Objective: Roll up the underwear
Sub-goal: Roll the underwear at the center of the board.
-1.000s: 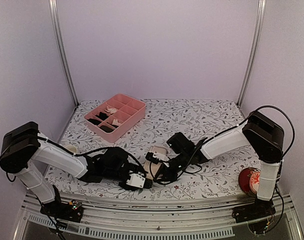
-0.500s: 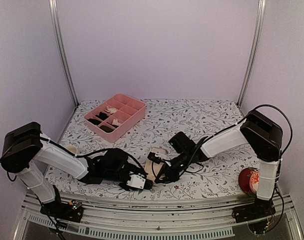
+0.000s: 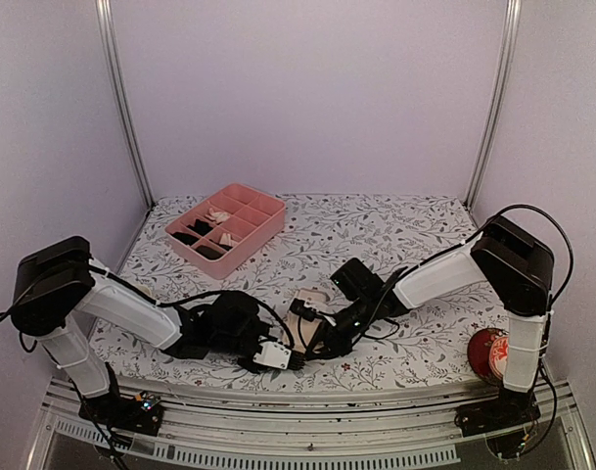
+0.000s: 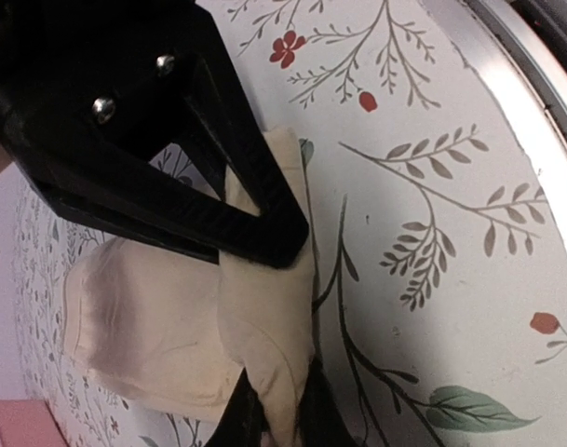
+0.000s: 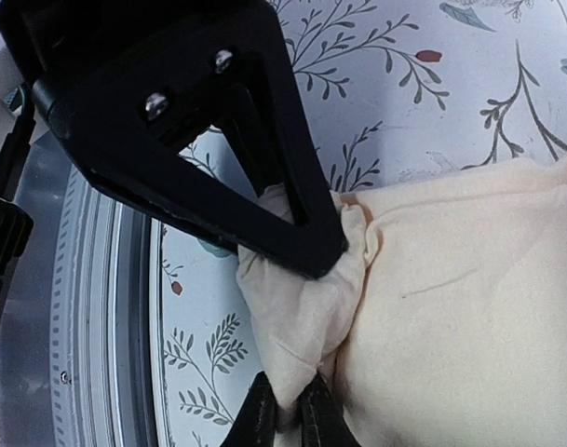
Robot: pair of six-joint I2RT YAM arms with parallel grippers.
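The underwear (image 3: 308, 300) is a pale peach-beige cloth lying on the flowered table near its front edge, between both arms. In the left wrist view the underwear (image 4: 143, 317) has a folded near edge, and my left gripper (image 4: 269, 335) is shut on that fold. In the right wrist view the underwear (image 5: 469, 307) bunches at one corner, and my right gripper (image 5: 302, 335) is shut on that bunch. From above, the left gripper (image 3: 294, 358) and the right gripper (image 3: 314, 345) sit close together at the cloth's near side.
A pink compartment tray (image 3: 270, 211) with small black and pale bundles stands at the back left. A red round object (image 3: 485, 353) rests by the right arm's base. The table's metal front rail (image 5: 87, 307) runs just beside both grippers.
My left gripper has closed on the cloth's near edge and shifted slightly right. The right gripper has barely moved, still holding its corner, and the cloth's near side has drawn together.
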